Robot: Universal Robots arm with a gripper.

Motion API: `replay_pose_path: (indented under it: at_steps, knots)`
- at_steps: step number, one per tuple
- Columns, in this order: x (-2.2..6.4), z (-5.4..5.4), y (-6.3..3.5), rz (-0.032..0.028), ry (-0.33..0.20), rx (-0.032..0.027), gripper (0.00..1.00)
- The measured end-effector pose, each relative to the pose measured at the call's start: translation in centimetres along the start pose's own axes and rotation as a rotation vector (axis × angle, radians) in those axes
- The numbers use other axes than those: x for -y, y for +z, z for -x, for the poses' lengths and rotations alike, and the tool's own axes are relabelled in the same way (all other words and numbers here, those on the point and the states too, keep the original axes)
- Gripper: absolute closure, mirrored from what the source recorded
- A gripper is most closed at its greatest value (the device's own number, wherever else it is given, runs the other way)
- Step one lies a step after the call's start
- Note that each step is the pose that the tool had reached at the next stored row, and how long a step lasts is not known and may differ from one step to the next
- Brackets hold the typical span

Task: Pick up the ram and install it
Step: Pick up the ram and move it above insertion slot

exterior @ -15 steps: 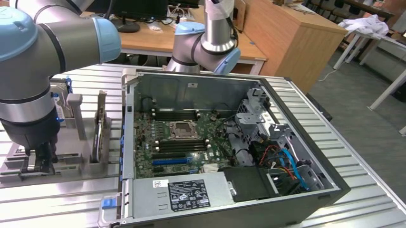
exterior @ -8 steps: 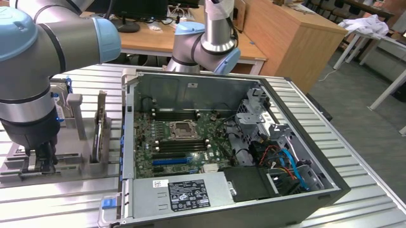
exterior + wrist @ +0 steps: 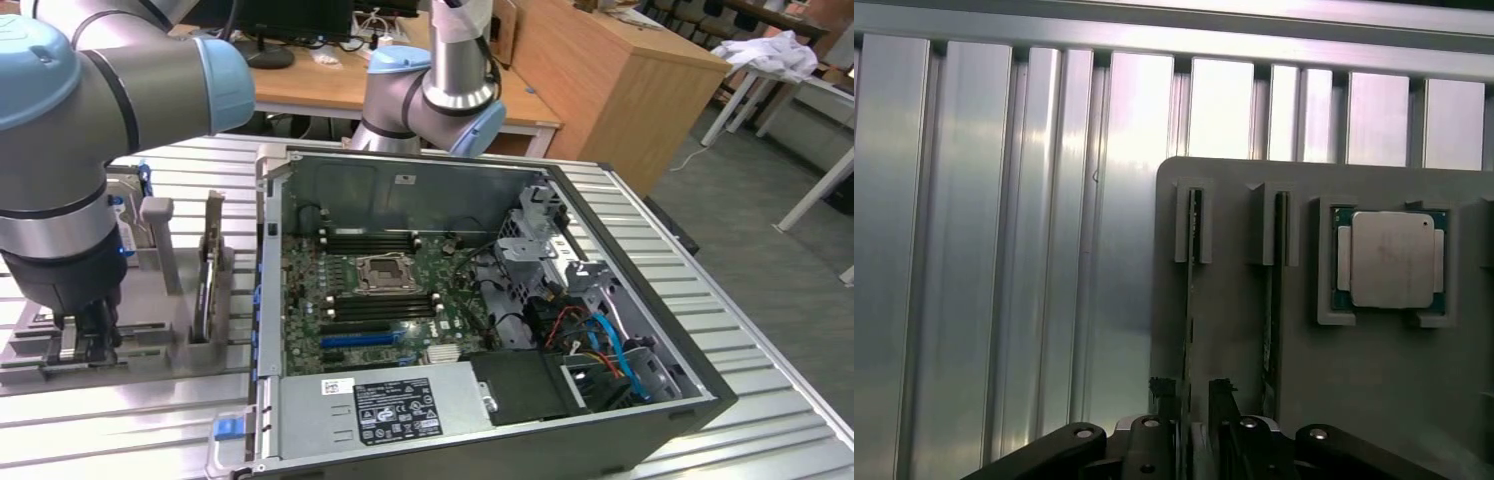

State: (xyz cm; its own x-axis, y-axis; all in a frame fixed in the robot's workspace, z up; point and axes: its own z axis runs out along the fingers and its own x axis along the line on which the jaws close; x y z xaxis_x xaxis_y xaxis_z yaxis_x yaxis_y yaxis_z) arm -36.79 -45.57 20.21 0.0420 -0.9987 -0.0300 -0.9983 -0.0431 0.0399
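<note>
The gripper (image 3: 1192, 392) sits low over a grey holder (image 3: 1374, 385) that lies on the slatted metal bench (image 3: 1004, 260), to the exterior view's left of the open computer case (image 3: 607, 255). It straddles the ram (image 3: 1194, 262), which stands on its long edge in the slot nearest the holder's outer edge. Whether the gripper is clamped on the stick or merely sits around it, I cannot tell.

A 2nd stick (image 3: 1279, 262) stands in the next slot, just beside the 1st. A square silver processor (image 3: 1392, 258) lies flat in its own recess further in from that edge.

The ram looks light, thin and stiff along its length. It would probably flex or crack if twisted, and its chips and contact edge are likely delicate. The best hold seems to be across the 2 flat faces near the middle of the upper edge, so the stick hangs level and does not pivot. The faces are smooth, so a firm, square pinch matters more than force. The slot posts at each end leave only the middle span free to take.
</note>
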Motion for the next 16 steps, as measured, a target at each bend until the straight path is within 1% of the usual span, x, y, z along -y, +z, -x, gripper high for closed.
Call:
replay_pose_path:
  at_steps: [8, 16]
  knots:
    - [0.01, -0.20, -0.01, 0.0005, 0.000, 0.0001, 0.73]
    - [0.23, -0.24, -0.02, 0.0005, 0.000, 0.0001, 0.73]
